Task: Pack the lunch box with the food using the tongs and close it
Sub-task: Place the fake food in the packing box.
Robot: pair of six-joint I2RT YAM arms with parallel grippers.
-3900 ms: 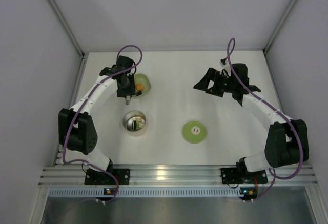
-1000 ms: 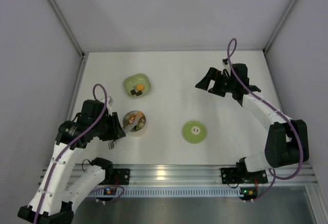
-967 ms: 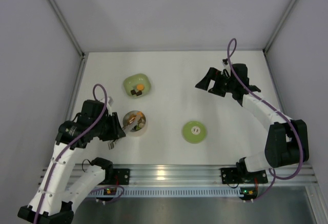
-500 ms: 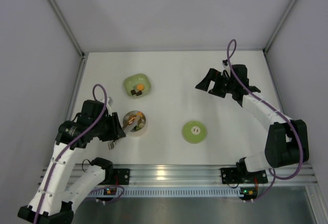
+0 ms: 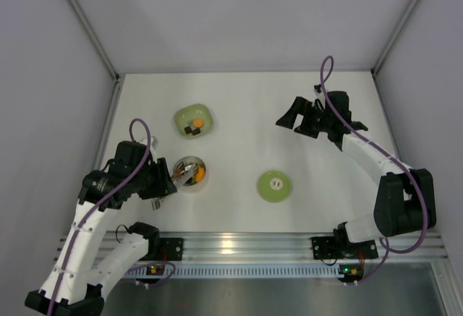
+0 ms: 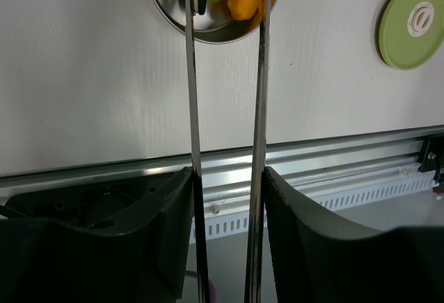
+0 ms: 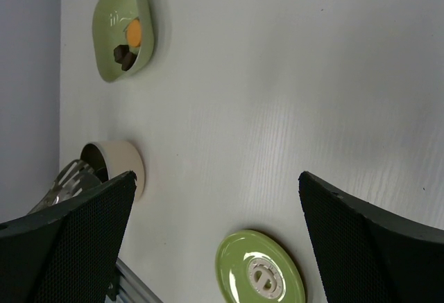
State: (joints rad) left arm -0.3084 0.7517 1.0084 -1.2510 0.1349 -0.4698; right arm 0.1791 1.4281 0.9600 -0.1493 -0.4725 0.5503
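Observation:
My left gripper [image 5: 163,184] is shut on the tongs [image 5: 179,176], and their tips reach over the steel lunch box [image 5: 182,184]. In the left wrist view the two thin arms of the tongs [image 6: 191,81] run up from between my fingers [image 6: 175,199], slightly spread. An orange piece of food [image 6: 243,1] lies in the lunch box [image 6: 173,19] beside a dark piece and a yellow-green one. The green lid [image 5: 274,186] lies flat on the table to the right of the box. My right gripper [image 5: 289,121] hangs open at the far right, holding nothing.
A pale green rounded-square dish [image 5: 193,116] behind the lunch box holds an orange piece [image 7: 133,32] and two dark pieces [image 7: 123,55]. The aluminium rail [image 5: 239,245] runs along the near table edge. White walls close in the left, back and right sides.
The left arm came from the green dish to the lunch box. Over the last second the tongs' arms have spread and the orange piece has settled into the box. The right arm is still.

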